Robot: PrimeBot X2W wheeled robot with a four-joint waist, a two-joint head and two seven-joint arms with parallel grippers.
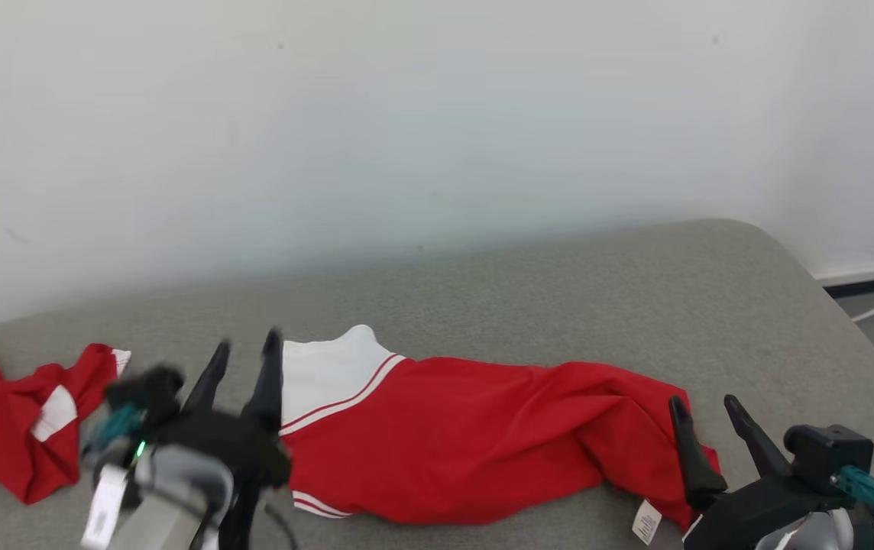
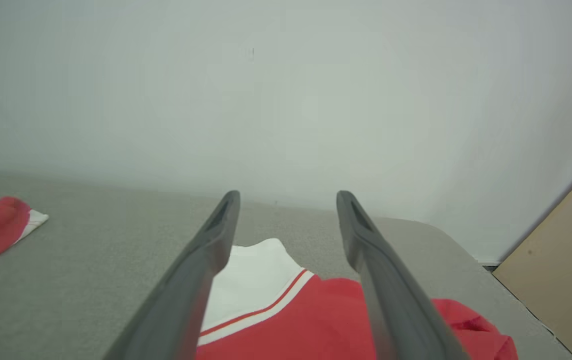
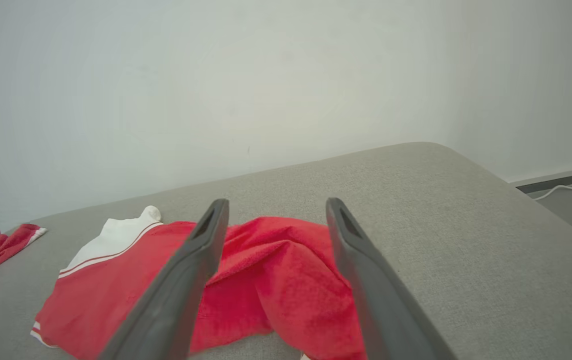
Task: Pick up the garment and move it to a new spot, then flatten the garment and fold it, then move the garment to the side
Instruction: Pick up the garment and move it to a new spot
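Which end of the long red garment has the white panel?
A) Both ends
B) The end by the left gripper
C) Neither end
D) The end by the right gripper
B: the white panel of the garment lies beside the open left gripper, while the open right gripper sits at the red end.

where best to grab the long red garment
Grip the long red garment at both ends, from the near edge: left gripper on the white striped end, right gripper on the bunched red end. It lies stretched sideways between the open grippers.
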